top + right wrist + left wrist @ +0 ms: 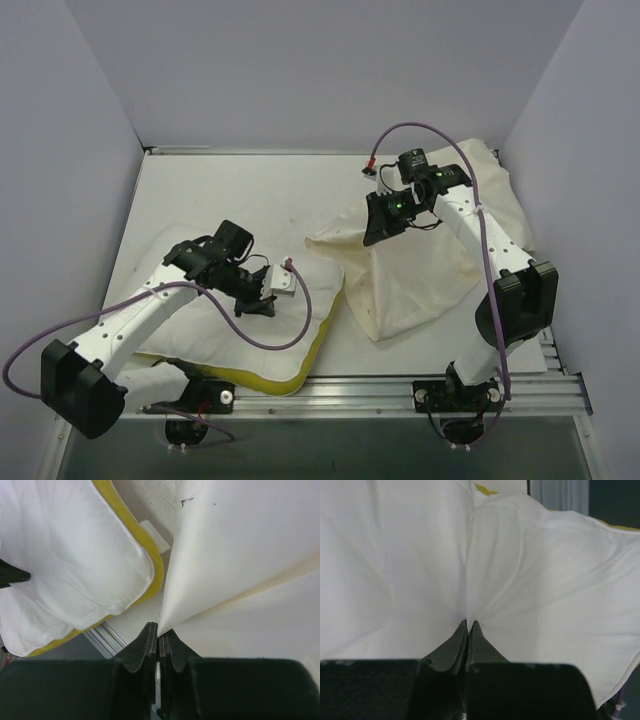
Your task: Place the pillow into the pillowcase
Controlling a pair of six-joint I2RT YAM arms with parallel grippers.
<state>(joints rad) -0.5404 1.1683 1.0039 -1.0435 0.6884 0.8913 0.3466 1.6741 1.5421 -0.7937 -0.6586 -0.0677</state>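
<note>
Left wrist: my left tool [469, 624] pinches the plump white, yellow-edged pillow [545, 580]. My right tool [158, 627] grips the thin cream fabric pillowcase [240, 555].

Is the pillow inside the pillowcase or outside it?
Outside. The pillow lies to the left of the pillowcase, with its white face and yellow edge uncovered.
</note>
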